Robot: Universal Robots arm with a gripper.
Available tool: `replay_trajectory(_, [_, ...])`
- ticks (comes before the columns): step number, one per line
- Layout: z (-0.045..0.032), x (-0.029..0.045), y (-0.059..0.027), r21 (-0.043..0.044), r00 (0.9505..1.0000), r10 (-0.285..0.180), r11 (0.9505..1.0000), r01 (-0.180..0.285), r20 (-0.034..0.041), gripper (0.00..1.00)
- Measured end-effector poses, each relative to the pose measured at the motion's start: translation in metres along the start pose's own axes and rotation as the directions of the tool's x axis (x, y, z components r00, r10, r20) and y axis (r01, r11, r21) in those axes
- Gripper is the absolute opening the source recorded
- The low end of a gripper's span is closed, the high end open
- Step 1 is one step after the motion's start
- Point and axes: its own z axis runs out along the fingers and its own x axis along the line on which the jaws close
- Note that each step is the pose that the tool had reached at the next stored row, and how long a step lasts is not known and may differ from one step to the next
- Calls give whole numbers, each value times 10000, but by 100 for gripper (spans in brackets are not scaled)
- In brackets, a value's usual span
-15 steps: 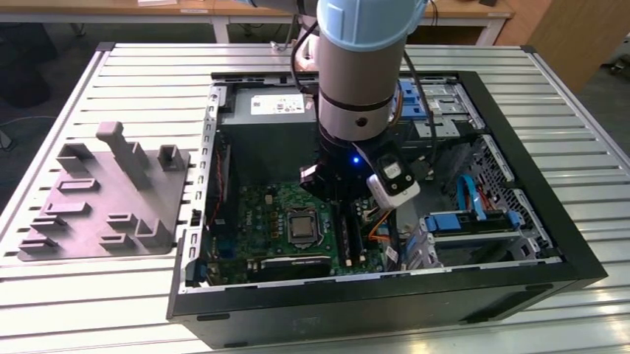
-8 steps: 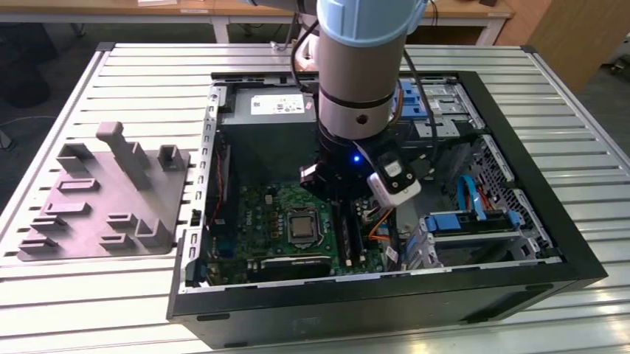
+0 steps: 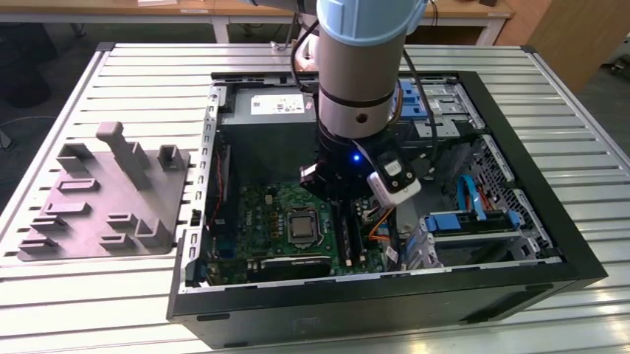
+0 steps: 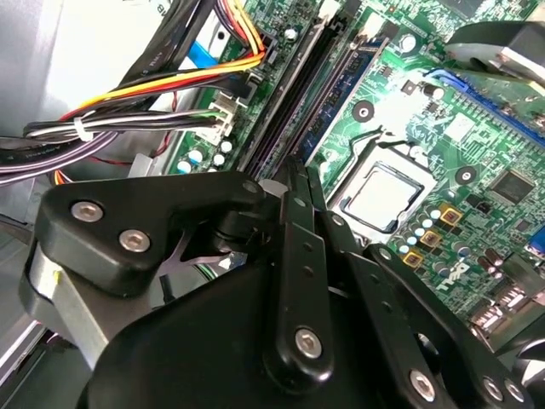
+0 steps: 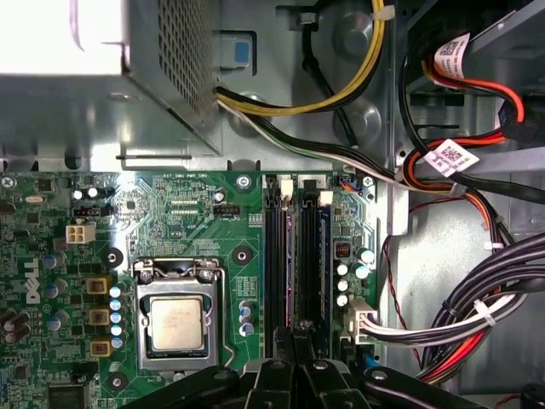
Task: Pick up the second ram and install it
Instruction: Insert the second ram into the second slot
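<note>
1. Slatted metal table (image 3: 88, 310), with wooden benches behind it. An open black computer case (image 3: 580, 258) lies on its side across the middle of the table and runs toward the edge on the exterior view's right.
2. Grey moulded plate (image 3: 99, 199) with upright blocks lies flat by the table's edge on the exterior view's left, just beside the case.
3. Arm (image 3: 359, 66) hangs straight down into the case, over the green circuit board (image 3: 261, 214).
4. Gripper (image 5: 302, 334): fingers drawn close together and pinched on the top edge of the memory card (image 5: 304, 256).
5. Memory card: a dark, thin strip standing on edge, in line with the row of long slots on the board. It lies between the processor (image 5: 176, 325) and the cable bundle (image 5: 485, 315). Cannot tell whether it is fully seated in its slot.
6. Second wrist view: the gripper (image 4: 300, 170) has its tips at the slot row. The processor (image 4: 383, 196) is on one side and the cable bundle (image 4: 128, 128) on the other.
7. Metal power box (image 5: 102, 94) with a perforated side sits along one edge of the board.
8. Blue-tabbed brackets (image 3: 473, 221) sit at the case's end toward the exterior view's right, well apart from the gripper.
</note>
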Motion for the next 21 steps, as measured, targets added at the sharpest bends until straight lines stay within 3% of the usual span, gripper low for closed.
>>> replay_trajectory(21, [1, -6, 17, 0, 10000, 0, 10000, 0, 0, 11])
